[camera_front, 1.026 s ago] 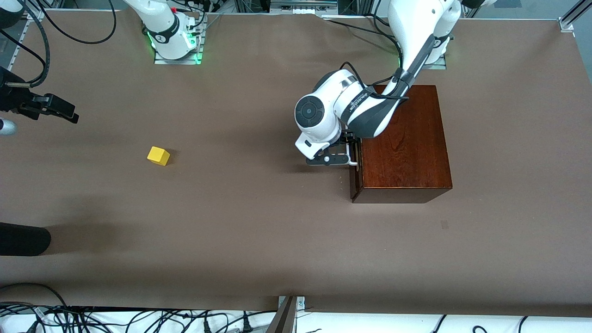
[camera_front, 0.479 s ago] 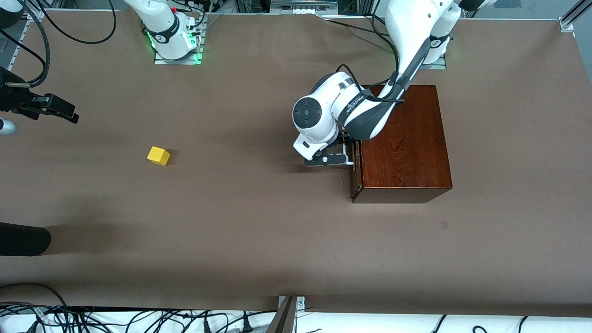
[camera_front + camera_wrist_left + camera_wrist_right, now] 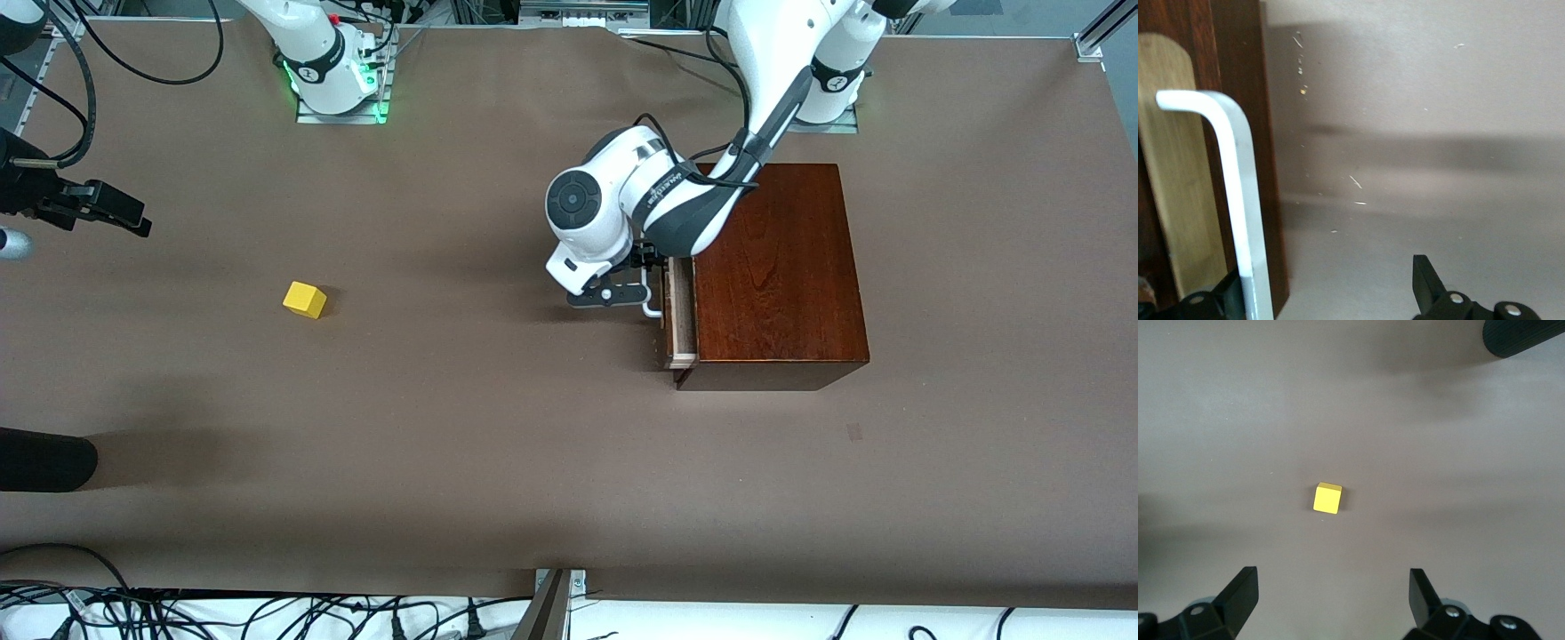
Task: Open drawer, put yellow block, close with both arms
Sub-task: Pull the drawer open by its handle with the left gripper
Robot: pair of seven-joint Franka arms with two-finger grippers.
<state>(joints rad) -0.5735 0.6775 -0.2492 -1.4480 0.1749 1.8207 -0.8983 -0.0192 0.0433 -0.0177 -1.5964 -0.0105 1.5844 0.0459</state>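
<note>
The dark reddish-brown wooden box (image 3: 778,267) stands toward the left arm's end of the table. Its drawer (image 3: 681,313) is out by a narrow strip and shows pale wood inside (image 3: 1175,167). My left gripper (image 3: 633,290) is in front of the drawer, open, with one finger (image 3: 1231,297) hooked against the white loop handle (image 3: 1238,193). The other finger (image 3: 1425,280) is clear of it. The yellow block (image 3: 304,300) lies on the table toward the right arm's end. My right gripper (image 3: 120,213) hangs open and empty above the table, with the block (image 3: 1327,499) ahead of its fingers.
A black rounded object (image 3: 44,458) lies at the table edge at the right arm's end, nearer to the front camera than the block; it also shows in the right wrist view (image 3: 1525,337). Cables run along the table's edges. Brown table (image 3: 462,427) spreads between block and box.
My left gripper has moved toward the right arm's end with the handle, and the drawer has slid out a narrow strip. The right arm and the yellow block have not moved.
</note>
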